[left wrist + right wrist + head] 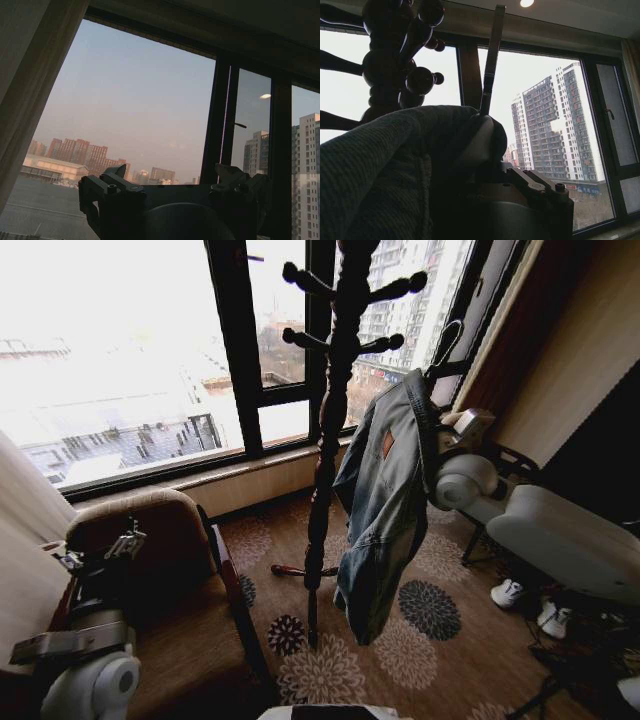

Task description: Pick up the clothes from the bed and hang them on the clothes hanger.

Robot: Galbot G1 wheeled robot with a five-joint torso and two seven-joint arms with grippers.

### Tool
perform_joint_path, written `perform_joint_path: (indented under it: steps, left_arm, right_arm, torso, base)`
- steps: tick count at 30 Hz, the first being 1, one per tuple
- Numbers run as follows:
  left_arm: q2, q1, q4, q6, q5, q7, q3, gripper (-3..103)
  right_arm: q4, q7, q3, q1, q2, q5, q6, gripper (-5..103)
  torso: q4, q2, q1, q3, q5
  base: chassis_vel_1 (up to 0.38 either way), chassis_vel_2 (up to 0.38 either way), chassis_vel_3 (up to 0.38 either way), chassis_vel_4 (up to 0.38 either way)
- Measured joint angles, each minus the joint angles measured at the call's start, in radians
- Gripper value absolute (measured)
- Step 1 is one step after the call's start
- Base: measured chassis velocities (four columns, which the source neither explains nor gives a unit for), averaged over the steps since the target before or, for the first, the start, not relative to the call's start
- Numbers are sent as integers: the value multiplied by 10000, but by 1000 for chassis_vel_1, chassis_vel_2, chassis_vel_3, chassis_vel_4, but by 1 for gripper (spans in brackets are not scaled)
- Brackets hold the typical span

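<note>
Right gripper [448, 430] at two o'clock pinches the clothes hanger [441, 350], denim jacket [385, 502] draped on it beside the coat stand [335, 390]. Left gripper [100, 550] parked at eight o'clock, jaws spread.

A tall dark wooden coat stand [330, 430] stands on the floor near the window. It has round knobs on its short arms at the top and thin legs at the bottom. Behind it is a big window [150, 360] with dark frames. Through the glass there are tall grey buildings [547, 130] and low rooftops. Under the window runs a light wooden ledge [240, 475]. A brown chair [170, 570] sits close to the window. The carpet [400, 640] is brown with big dark and pale flowers on it. White shoes [507, 592] lie on the carpet beside a dark stand.
</note>
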Motion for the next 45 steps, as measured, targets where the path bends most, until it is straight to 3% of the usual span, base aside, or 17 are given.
perform_joint_path:
  steps: [11, 45]
  left_arm:
    - [10, 6, 5, -11, -77, 5, -40, 100]
    - [88, -27, 72, -56, -188, 48, -142, 100]
  right_arm:
    - [-185, 1033, -636, 885, 372, 335, -396, 20]
    - [-812, 1176, -1689, 1858, 1596, 880, -574, 20]
  torso:
    - [0, 0, 0, 0, -1]
    - [1, 0, -1, 0, -1]
  base:
    - [0, 0, 0, 0]
    - [0, 0, 0, 0]
